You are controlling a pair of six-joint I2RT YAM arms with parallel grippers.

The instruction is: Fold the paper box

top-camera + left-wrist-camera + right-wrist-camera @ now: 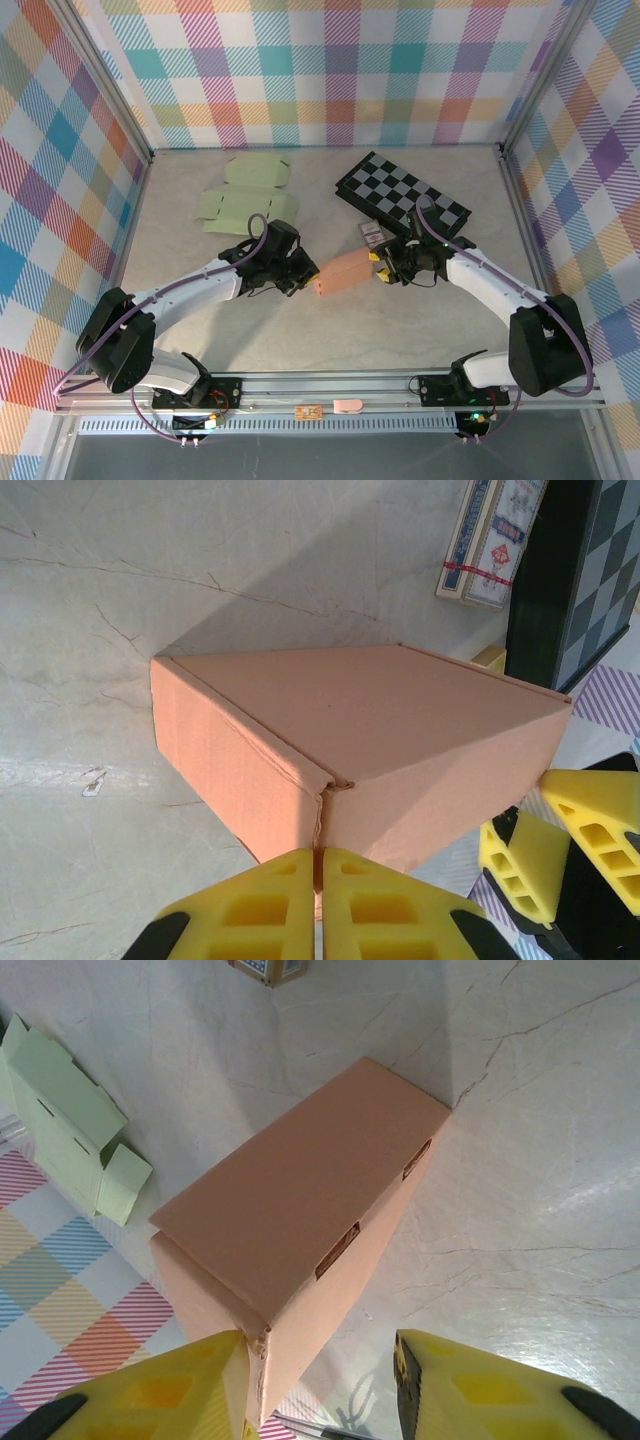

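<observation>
The salmon paper box (343, 271) lies closed in the middle of the table, between the two grippers. My left gripper (305, 272) is at its left end. In the left wrist view the yellow fingers (318, 858) are pressed together on the thin corner seam of the box (370, 720). My right gripper (381, 268) is at the box's right end. In the right wrist view it (320, 1360) stands open, its left finger touching the box's (300, 1180) near corner and its right finger apart over bare table.
Flat green box blanks (245, 195) lie at the back left. A black checkerboard (402, 195) lies at the back right, with a small card pack (374, 234) at its near edge, close behind the right gripper. Plaid walls enclose the table.
</observation>
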